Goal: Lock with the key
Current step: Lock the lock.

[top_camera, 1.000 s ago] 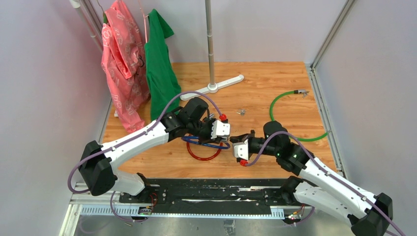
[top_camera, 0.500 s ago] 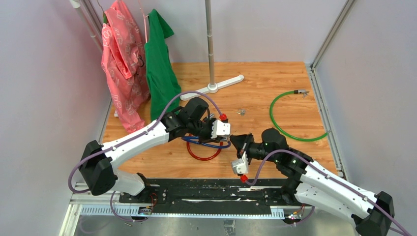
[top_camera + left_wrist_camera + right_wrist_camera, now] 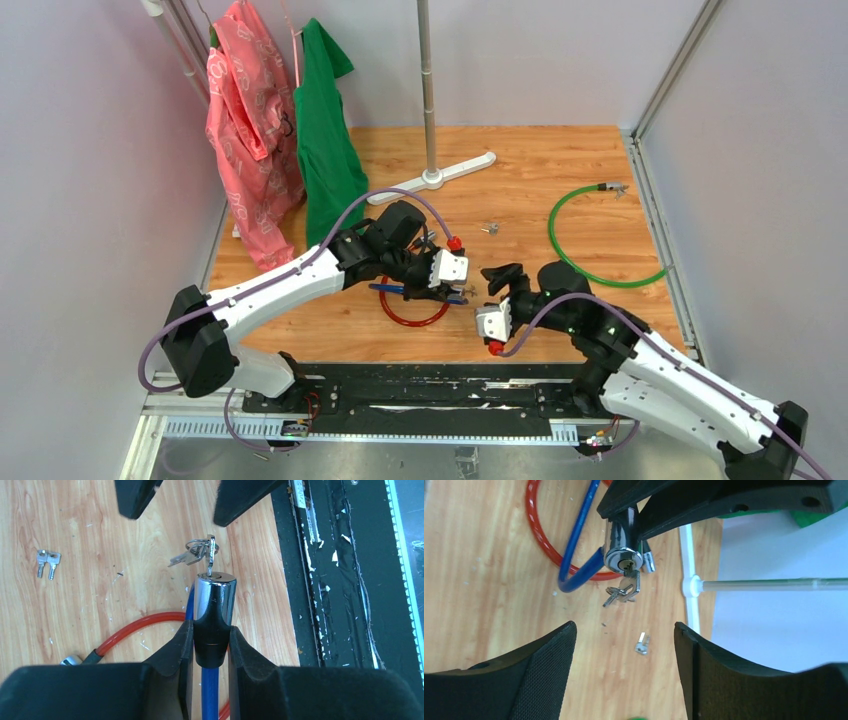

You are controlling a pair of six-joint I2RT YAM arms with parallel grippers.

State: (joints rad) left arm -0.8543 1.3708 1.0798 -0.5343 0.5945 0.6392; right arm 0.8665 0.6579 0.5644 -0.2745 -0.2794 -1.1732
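- the left pincer point(image 3: 212, 642) is clamped on a chrome lock cylinder point(image 3: 215, 600) at the end of a blue cable point(image 3: 581, 530). a red cable loop point(image 3: 127, 629) lies on the wooden counter point(image 3: 560, 160) beneath it.
- the right pincer point(image 3: 624, 627) stands wide apart, just ahead of the cylinder, touching nothing.
- the small silvery key point(image 3: 211, 555) sits in the cylinder's end face. its long axis is in line with the cylinder and points toward the right pincer's gap. a ring of spare keys point(image 3: 187, 557) hangs from its head.
- only the wrist views show the keyhole. the top view alone shows a green cable loop point(image 3: 551, 228) beyond the right pincer.
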